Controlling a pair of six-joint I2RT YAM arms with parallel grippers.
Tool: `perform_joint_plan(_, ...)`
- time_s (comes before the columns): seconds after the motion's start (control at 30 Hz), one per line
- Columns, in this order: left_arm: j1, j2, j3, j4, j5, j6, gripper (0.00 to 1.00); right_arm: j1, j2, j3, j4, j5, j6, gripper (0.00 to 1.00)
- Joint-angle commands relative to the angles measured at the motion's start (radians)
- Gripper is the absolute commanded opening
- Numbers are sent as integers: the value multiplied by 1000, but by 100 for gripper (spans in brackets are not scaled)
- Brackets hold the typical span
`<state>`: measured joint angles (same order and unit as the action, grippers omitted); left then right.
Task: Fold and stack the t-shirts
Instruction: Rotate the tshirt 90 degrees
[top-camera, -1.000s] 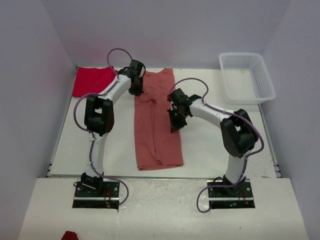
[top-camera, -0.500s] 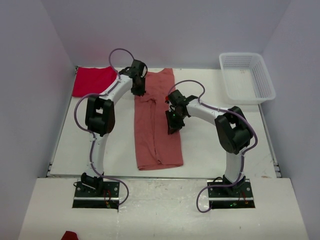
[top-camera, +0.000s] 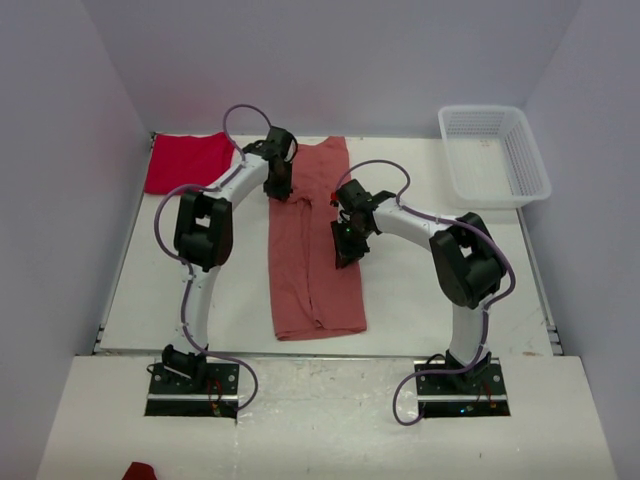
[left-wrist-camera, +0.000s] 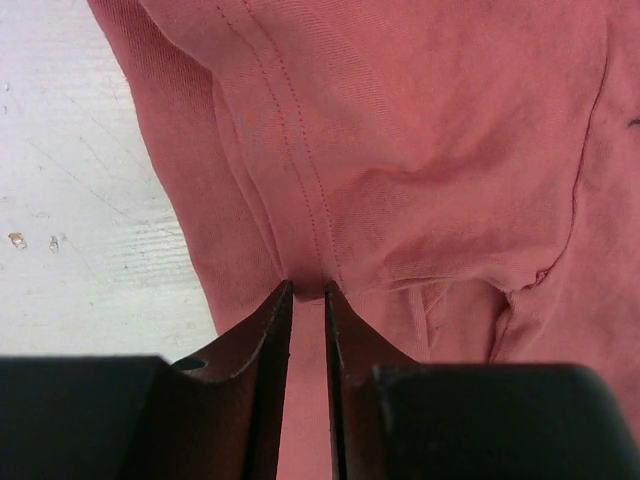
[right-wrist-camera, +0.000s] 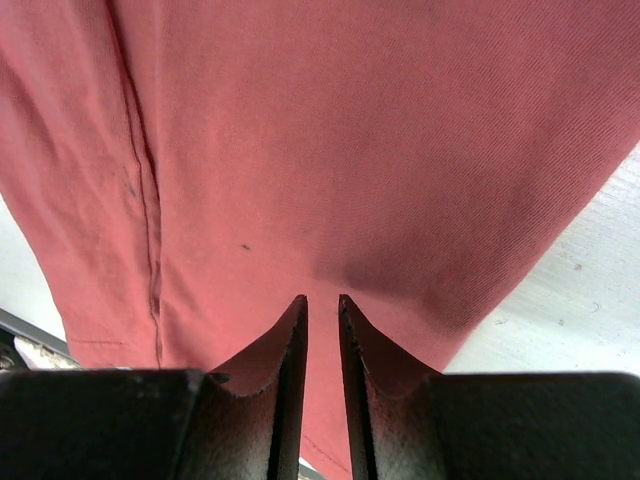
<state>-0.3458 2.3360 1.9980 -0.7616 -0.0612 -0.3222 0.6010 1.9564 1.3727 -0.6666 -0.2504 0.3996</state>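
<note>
**Claws hover over pink tee at two edges**

Left gripper (left-wrist-camera: 308, 292) is drawn narrow, its jaws almost together, with only a thin slit between them through which pink cloth shows. It is just over the salmon-pink t-shirt (top-camera: 305, 270), whose cloth puckers into a fold that runs straight to the tips. In the overhead view this claw sits at the far left part of the shirt, close to the shirt's far end.

Right gripper (right-wrist-camera: 322, 300) is set the same way: jaws nearly closed, pink cloth seen through the slit, and the cloth dimpled and shadowed around the tips. It is just over the same shirt near its right edge, about halfway along the length, with bare table showing just beyond that edge in the wrist view.

Between the two arms the pink shirt lies as one long, narrow strip down the middle of the white table (top-camera: 420, 300), running from the far edge toward the near one.

Off in the far left corner the red t-shirt (top-camera: 185, 162) lies flat against the left wall, apart from the pink one, with the left arm crossing the gap between them.

Over in the far right corner stands a white mesh basket (top-camera: 531, 160), well apart from both shirts.
</note>
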Motion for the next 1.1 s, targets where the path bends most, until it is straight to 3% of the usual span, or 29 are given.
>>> perform_joint_plan(0.0,-5,2,-7,8,-25,6,21,-1,-59,-4,16,13,-1,21)
perform_joint_plan(0.57,-7,26,-36,11,-55,14,25,-3,-80,-23,22,16,-1,21)
perform_joint_plan(0.63,-7,31,-34,15,-42,12,22,-1,-80,-23,21,14,-1,21)
perform_joint_plan(0.73,-7,29,-38,22,-28,5,10,-1,-88,-29,21,13,1,21)
perform_joint_plan(0.77,-7,19,-47,30,-25,3,1,-3,-88,-30,21,13,1,21)
perform_joint_plan(1.07,-22,-79,-106,25,-58,-18,0,-3,-88,-47,30,10,4,21)
